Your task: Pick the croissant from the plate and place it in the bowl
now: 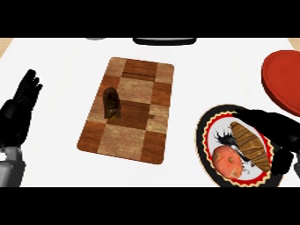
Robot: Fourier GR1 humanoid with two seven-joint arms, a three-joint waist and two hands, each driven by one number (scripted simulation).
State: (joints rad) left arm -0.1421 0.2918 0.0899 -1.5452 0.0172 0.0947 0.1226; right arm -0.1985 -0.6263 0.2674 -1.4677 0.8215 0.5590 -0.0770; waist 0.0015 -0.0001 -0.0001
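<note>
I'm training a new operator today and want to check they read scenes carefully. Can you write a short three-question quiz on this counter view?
1. True or false: the croissant already lies in the red bowl.
2. What shares the plate with the croissant? A) a round orange fruit B) a fork C) a cup
3. Fill in: the left hand rests open at the view's left edge; the ____ hand is over the plate's right side.

Key
1. False: it lies on the plate.
2. A
3. The right hand.
</note>
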